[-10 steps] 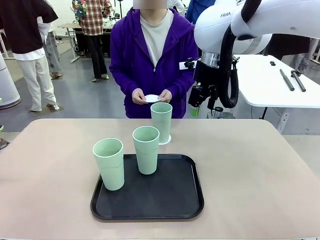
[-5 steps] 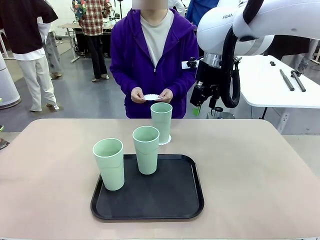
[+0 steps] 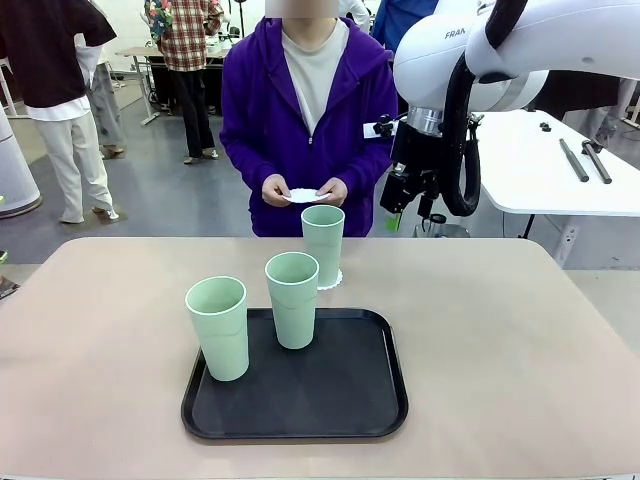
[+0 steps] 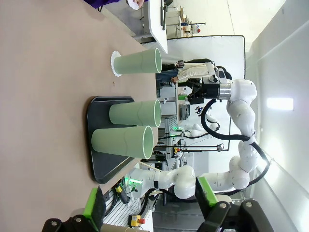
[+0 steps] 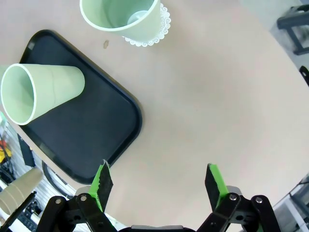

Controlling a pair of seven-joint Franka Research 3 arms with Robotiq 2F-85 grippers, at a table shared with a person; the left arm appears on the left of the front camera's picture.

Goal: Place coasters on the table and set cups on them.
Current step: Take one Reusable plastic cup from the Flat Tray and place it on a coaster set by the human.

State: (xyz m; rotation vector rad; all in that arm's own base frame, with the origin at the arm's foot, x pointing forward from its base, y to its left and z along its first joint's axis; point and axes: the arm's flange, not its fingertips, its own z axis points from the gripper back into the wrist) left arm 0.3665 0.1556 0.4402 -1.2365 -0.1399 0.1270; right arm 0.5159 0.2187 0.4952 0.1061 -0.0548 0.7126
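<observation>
My right gripper (image 5: 157, 170) and left gripper (image 4: 148, 189) gape empty. Two cups (image 3: 292, 300) stand on the tray (image 3: 350, 395), a third at its twelve o'clock on a coaster (image 3: 336, 279). Light, slick plastic, probably: pinch mid-wall gently.

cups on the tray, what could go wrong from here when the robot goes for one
The left cup and middle cup stand close together on the tray, tall and narrow-based; the open right hand reaching for one might tip the other. The person holds a coaster just beyond the far cup; an arm moving there could meet their fingers.
</observation>
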